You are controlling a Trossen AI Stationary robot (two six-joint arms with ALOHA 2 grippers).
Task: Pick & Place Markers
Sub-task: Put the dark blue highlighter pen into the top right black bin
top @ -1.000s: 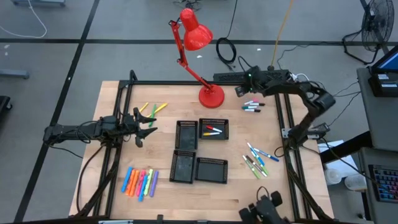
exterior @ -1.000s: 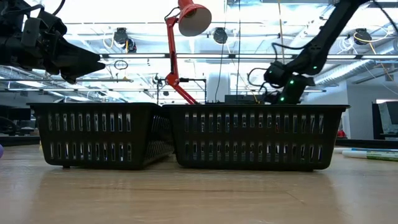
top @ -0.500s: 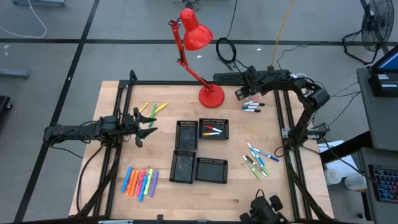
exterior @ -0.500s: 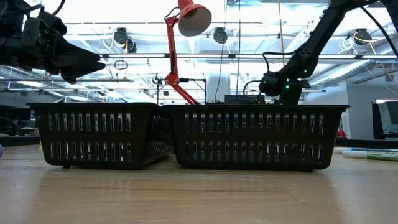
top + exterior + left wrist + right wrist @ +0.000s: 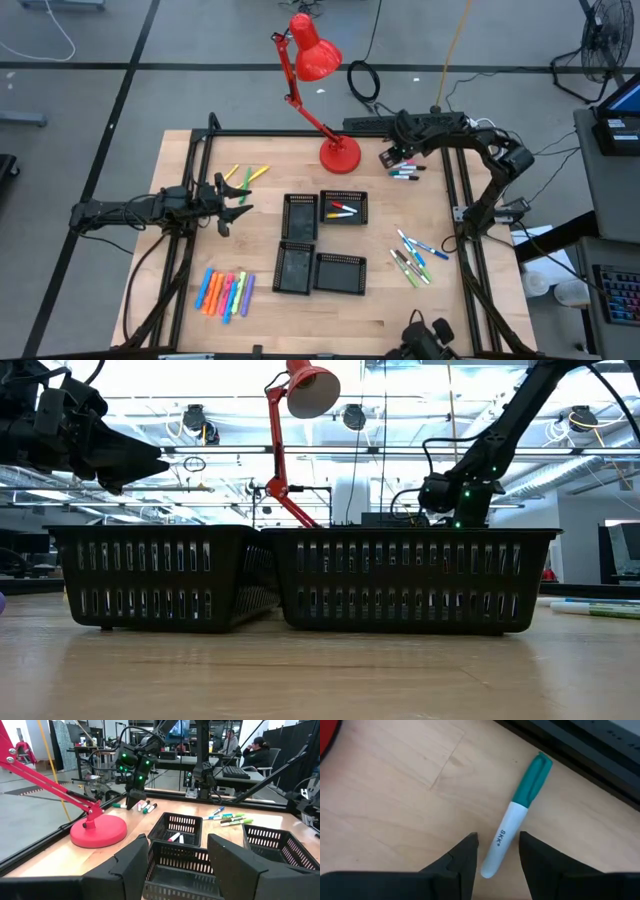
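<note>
We're in the reach-and-grasp step. The right gripper sits low over the far right corner of the table, just beside the red lamp's base. Its jaws stand narrowly apart and straddle the white end of a green-capped marker that lies flat on the wood; no grip made so far as we can see. More white-bodied markers lie right next to it.

The left gripper waits at the left edge, jaws wide, empty.

Four black mesh trays stand mid-table. The far right tray already holds two markers, red and yellow capped. Neon highlighters lie at near left, the yellow-green ones far left, and mixed pens at right, all on the table.

Next, in our judgement: drop slightly, close on the barrel, lift clear, carry to a tray. The barrel lies skewed to the jaws, so it may roll or twist on closing.
</note>
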